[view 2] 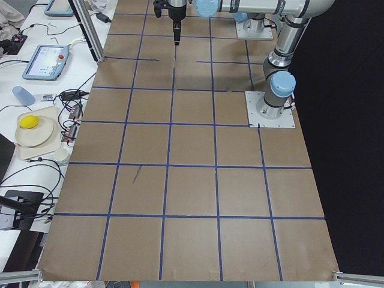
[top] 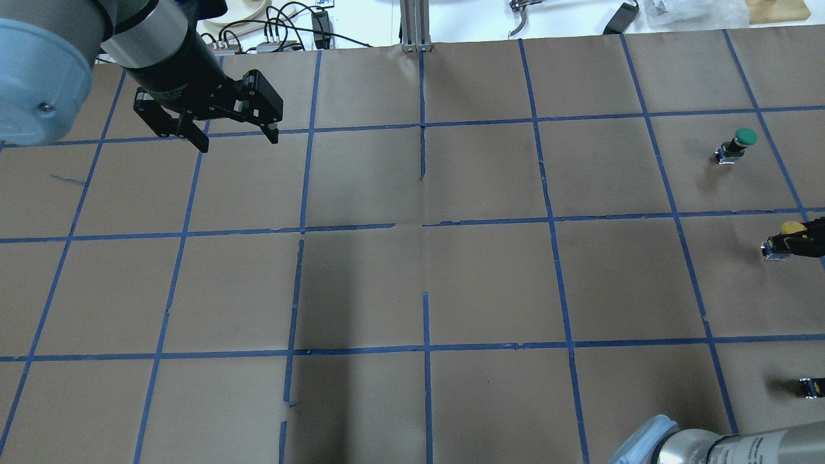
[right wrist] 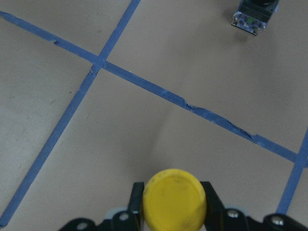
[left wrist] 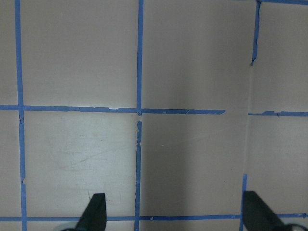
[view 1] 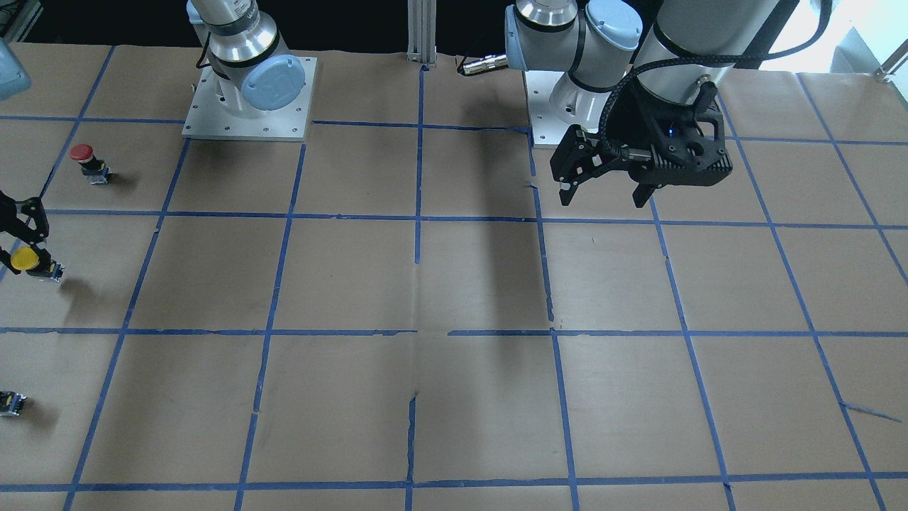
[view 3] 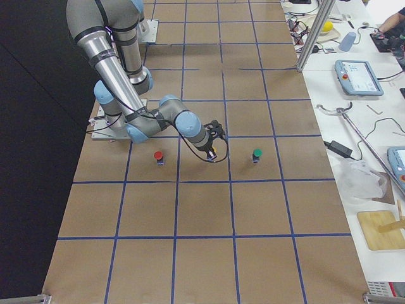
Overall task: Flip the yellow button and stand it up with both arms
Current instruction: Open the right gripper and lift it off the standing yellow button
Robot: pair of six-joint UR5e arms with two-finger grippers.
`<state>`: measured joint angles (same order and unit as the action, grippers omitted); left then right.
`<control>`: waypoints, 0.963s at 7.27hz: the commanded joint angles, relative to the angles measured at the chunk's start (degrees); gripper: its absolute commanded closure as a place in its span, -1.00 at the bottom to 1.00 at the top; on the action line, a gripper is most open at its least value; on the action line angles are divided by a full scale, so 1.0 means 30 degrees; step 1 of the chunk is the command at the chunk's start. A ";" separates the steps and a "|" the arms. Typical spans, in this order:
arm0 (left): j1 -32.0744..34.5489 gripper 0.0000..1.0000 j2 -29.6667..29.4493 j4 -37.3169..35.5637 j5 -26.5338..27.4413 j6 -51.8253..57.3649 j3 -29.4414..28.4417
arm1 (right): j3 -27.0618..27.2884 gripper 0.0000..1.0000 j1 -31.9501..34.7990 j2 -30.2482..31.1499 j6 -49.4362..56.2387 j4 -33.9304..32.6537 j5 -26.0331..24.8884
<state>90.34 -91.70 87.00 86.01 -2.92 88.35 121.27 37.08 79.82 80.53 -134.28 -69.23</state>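
The yellow button (right wrist: 174, 198) sits between my right gripper's fingers (right wrist: 212, 202), its yellow cap facing the wrist camera. In the front view the right gripper (view 1: 27, 245) is at the far left edge, shut on the tilted yellow button (view 1: 25, 259) low over the paper. I cannot tell if the button's base touches the paper. In the overhead view the button (top: 791, 227) is at the right edge. My left gripper (view 1: 603, 186) hangs open and empty high over the table near its base, also in the overhead view (top: 232, 136) and its wrist view (left wrist: 175, 214).
A red-capped button (view 1: 84, 160) stands behind the yellow one. A green-capped button (top: 741, 138) stands at the far right. A capped button's black-grey base (top: 812, 386) lies near the right arm. The brown paper table (view 1: 454, 284) has a blue tape grid. Another button's base (right wrist: 254, 14) shows in the right wrist view.
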 commanded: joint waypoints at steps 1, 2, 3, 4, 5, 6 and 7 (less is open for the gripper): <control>-0.0025 -1.00 0.0010 -0.0053 0.0042 0.0005 0.0022 | 0.0064 0.53 -0.0027 -0.0123 0.0111 0.0167 0.0574; -0.0054 -1.00 0.0010 -0.0024 0.0042 0.0005 0.0022 | 0.0354 0.52 -0.0055 -0.0123 0.0256 0.0169 0.0549; 0.0033 -1.00 0.0010 -0.0082 0.0129 0.0005 0.0022 | 0.0502 0.49 -0.0056 -0.0123 0.0258 0.0140 0.0578; -0.0025 -1.00 0.0010 -0.0054 0.0101 0.0005 0.0022 | 0.0475 0.41 -0.0027 -0.0123 0.0287 0.0111 0.0520; -0.0025 -1.00 0.0010 -0.0053 0.0101 0.0005 0.0022 | 0.0445 0.08 -0.0055 -0.0123 0.0287 0.0111 0.0404; -0.0025 -1.00 0.0010 -0.0053 0.0101 0.0005 0.0022 | 0.0474 -0.40 -0.0056 -0.0152 0.0229 0.0140 0.0402; -0.0025 -1.00 0.0010 -0.0053 0.0101 0.0005 0.0022 | 0.0445 -0.83 -0.0056 -0.0124 0.0141 0.0140 0.0373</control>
<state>90.27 -91.67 86.83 86.31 -2.90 88.42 122.65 36.94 79.41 81.22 -133.89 -68.00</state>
